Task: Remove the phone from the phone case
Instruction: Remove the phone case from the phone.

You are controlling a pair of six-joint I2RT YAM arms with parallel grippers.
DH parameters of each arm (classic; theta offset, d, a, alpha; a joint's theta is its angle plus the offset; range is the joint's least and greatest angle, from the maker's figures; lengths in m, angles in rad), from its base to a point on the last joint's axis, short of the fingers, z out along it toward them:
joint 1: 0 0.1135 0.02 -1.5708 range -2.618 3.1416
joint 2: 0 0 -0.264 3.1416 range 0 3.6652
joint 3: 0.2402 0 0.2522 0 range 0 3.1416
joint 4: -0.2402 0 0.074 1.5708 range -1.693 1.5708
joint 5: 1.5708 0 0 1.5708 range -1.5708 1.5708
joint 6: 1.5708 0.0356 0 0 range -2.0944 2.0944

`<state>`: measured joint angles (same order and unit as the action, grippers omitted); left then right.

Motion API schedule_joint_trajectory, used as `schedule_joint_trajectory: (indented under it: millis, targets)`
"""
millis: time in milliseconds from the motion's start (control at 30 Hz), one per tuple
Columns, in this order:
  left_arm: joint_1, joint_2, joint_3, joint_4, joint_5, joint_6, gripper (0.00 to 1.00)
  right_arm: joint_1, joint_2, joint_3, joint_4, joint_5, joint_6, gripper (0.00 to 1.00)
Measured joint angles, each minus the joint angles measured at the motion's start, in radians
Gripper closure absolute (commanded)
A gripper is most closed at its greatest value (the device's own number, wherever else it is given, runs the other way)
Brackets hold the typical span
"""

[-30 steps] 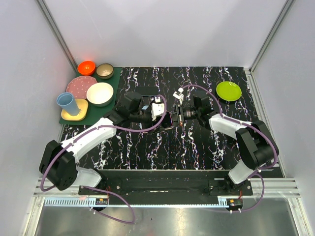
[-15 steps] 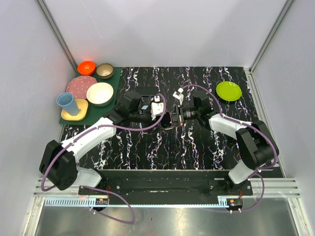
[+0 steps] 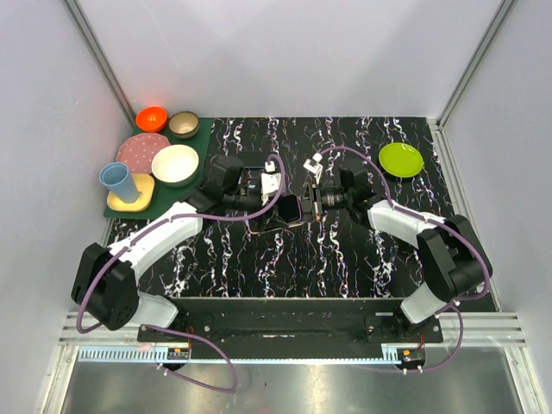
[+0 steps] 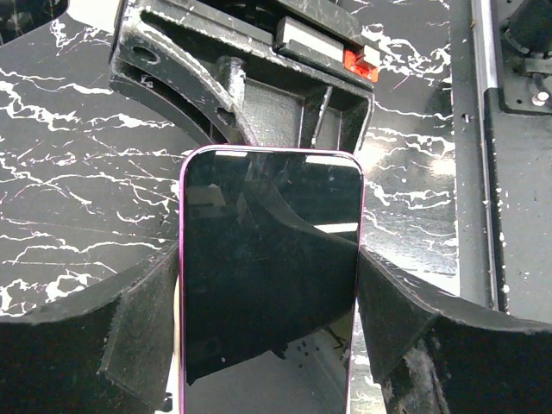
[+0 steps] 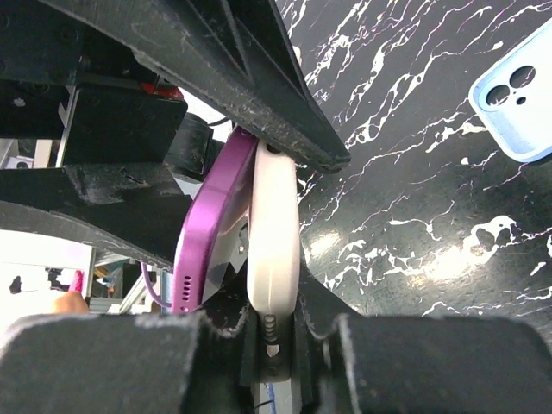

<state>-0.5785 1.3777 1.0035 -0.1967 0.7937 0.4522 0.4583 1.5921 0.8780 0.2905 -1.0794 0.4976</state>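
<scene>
The two arms meet over the middle of the table, slightly nearer its far edge than its near one. The phone is held there, between the two wrists. Its dark screen faces the left wrist camera and its purple rim shows along both long sides. The left fingers are clamped on it, one against each long edge.

In the right wrist view the phone is seen edge-on as a purple band. The pale phone case stands just beside it. The two touch at the end farther from that camera and stand apart at the nearer end, where the row of holes in the phone's end is bare. The right fingers are closed on the near end of the case, which sits in the narrow slot between them.

A second case, light blue, lies flat on the table, well apart from the grasp.

A lime green plate lies near the far right corner. At the far left corner a dark green mat carries an orange bowl, a brown bowl, a pink plate, a white bowl, a blue cup and a yellow plate.
</scene>
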Motion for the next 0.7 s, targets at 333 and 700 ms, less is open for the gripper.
schedule_joint_trajectory:
  millis: [333, 700]
  targets:
    - [0.043, 0.035, 0.020, 0.018, 0.119, -0.046, 0.68, 0.002, -0.034, -0.011, -0.005, 0.041, -0.021, 1.00]
    - [0.056, 0.056, 0.025, 0.026, 0.164, -0.068, 0.72, 0.002, -0.041, -0.018, -0.005, 0.050, -0.026, 1.00]
